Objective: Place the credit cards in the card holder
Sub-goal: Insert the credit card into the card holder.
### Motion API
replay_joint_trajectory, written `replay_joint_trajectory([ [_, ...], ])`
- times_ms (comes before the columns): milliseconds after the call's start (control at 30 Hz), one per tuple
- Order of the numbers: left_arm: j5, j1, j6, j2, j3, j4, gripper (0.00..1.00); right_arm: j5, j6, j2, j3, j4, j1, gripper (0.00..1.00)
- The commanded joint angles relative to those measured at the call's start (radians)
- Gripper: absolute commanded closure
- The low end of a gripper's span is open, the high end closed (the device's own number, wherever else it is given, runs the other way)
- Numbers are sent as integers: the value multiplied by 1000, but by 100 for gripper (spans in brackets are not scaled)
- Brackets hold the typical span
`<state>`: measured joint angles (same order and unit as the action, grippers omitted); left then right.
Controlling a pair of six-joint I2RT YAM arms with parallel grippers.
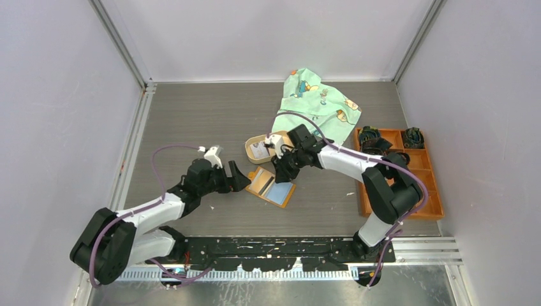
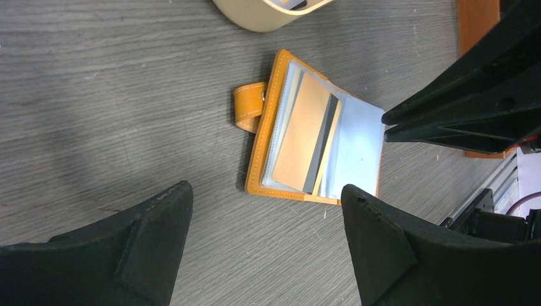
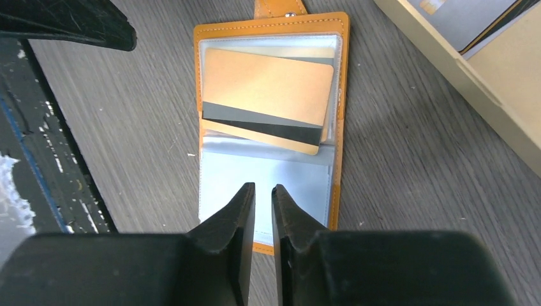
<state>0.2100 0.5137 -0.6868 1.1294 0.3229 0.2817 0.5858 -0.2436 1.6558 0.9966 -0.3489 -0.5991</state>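
The orange-tan card holder [image 1: 275,185] lies open and flat on the table, its clear sleeves up; it also shows in the left wrist view [image 2: 357,159] and the right wrist view [image 3: 268,172]. A gold card with a dark stripe [image 3: 268,95] lies skewed on the page by the snap strap. I cannot tell if it is inside a sleeve. More cards [image 1: 259,151] lie in the oval tan tray [image 1: 250,153]. My left gripper [image 1: 238,179] is open and empty, just left of the holder. My right gripper [image 3: 263,188] hovers over the holder's bare page, jaws almost together with nothing between them.
A green printed cloth [image 1: 317,102] lies behind the tray. A large orange compartment box [image 1: 422,185] with dark items stands at the right. The tray's edge [image 3: 446,76] is close to the holder. Grey walls enclose the table.
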Motion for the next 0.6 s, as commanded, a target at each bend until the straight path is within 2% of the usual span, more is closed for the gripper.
replay_joint_trajectory([
  [0,20,-10,-22,32,15,55,16,-105,-29,-6,31,33,-34,80],
  [233,17,-12,-10,137,60,54,26,-144,-40,24,38,30,-73,83],
  [433,21,-13,34,238,107,74,38,-234,-29,80,69,22,-124,85],
  [567,72,-15,45,313,122,124,46,-294,-23,114,89,17,-145,86],
])
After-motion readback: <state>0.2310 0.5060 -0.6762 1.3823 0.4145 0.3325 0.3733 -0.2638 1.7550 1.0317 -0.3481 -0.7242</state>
